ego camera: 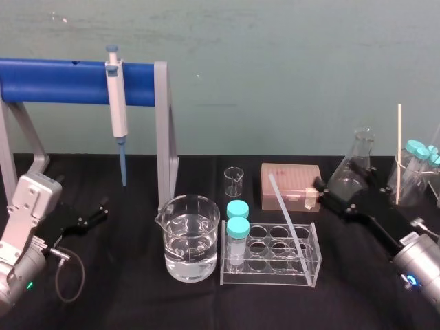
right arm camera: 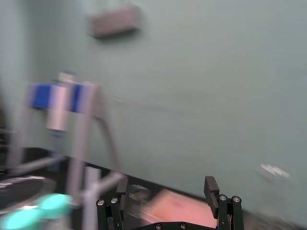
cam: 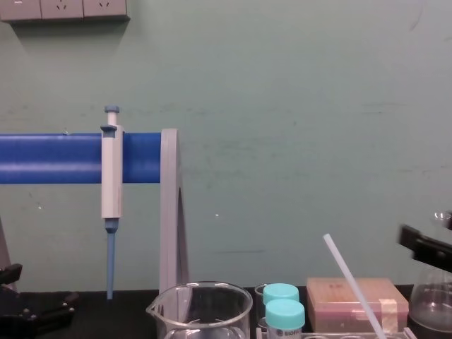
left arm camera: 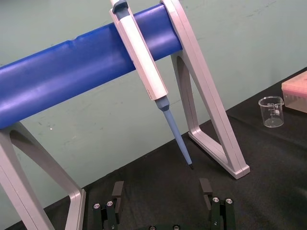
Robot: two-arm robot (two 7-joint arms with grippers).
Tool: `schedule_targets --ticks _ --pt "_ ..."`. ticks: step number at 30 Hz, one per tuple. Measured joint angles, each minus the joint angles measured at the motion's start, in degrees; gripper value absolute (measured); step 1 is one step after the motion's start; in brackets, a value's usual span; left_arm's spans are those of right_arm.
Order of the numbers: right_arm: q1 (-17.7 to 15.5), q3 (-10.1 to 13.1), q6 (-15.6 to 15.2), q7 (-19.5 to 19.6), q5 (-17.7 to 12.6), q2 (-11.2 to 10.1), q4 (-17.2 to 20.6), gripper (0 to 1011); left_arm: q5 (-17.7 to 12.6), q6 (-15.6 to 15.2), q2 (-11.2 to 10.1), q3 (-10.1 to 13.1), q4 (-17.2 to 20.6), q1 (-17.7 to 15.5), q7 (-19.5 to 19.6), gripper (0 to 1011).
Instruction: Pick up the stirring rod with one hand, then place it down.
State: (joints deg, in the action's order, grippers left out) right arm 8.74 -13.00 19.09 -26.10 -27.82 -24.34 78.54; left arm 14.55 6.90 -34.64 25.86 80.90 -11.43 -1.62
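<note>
Near the bench's front edge, a water-filled beaker (ego camera: 191, 237) is standing just beside a clear tube rack (ego camera: 268, 278), which is carrying two teal-capped tubes (ego camera: 238, 230) on its left side. The stirring rod (ego camera: 287, 218) is resting in the rack's right side. Its lower end is sitting down in a well and its upper end is tilting up and back toward the pink box (ego camera: 295, 184). Nothing is gripping it.

The right gripper (ego camera: 324, 194) is sitting just right of that box, near the rod's upper end, with its fingers spread and nothing between them. The left gripper (ego camera: 102, 210) is lying idle toward the bench's left edge, likewise spread and empty, well apart from the rod. Farther back, a pipette (ego camera: 117, 103) is hanging on the blue-barred stand (ego camera: 55, 81).

Assessment: the pick-up is not yet made. The approach appears to be the step in hand, with the right gripper the better placed. The next move is calling for its fingers to straddle the rod's free upper length, close squarely, and lift along the tilt so that the rack is not dragged.
</note>
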Motion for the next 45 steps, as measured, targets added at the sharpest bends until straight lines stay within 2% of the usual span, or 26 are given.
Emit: schedule_targets --ticks 2,3,4,7,12,45 --pt "-1.88 1.61 -3.93 7.57 2.81 0.92 1.58 1003 0.0 0.0 0.0 0.0 0.0 0.0 0.0 1000" --pt "-1.88 1.61 -3.93 7.57 2.81 0.92 1.58 1003 0.0 0.0 0.0 0.0 0.0 0.0 0.0 1000" --pt "-2.48 2.07 -6.05 9.98 3.56 1.37 1.87 1003 0.0 0.0 0.0 0.0 0.0 0.0 0.0 1000" --pt "-3.1 2.51 -9.44 12.16 4.13 2.04 1.9 1003 0.0 0.0 0.0 0.0 0.0 0.0 0.0 1000" --pt "-3.08 2.51 -12.29 12.39 4.71 2.41 1.22 1003 0.0 0.0 0.0 0.0 0.0 0.0 0.0 1000" --pt "-3.19 2.61 -11.78 12.63 4.66 2.35 1.48 1003 0.0 0.0 0.0 0.0 0.0 0.0 0.0 1000"
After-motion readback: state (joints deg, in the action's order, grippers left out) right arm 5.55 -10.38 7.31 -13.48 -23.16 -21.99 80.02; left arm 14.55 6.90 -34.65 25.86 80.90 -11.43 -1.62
